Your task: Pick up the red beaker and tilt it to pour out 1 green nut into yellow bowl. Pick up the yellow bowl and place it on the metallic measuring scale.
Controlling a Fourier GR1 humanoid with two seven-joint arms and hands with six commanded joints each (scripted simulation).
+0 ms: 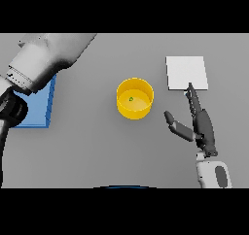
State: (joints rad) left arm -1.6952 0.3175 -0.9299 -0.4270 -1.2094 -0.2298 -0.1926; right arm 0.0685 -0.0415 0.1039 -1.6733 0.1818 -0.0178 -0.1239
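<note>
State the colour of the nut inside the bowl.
Green: the nut lies in the yellow bowl, head view.

One yellow bowl [134, 98], one green nut [131, 99], one scale [186, 73].

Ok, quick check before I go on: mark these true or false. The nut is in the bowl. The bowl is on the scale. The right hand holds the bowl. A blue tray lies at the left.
1. The green nut is in the yellow bowl: true.
2. The bowl is on the scale: false, it stands on the table to the scale's left.
3. The right hand holds the bowl: false, it is open, apart from the bowl, fingertips at the scale's edge.
4. A blue tray lies at the left: true.
</note>
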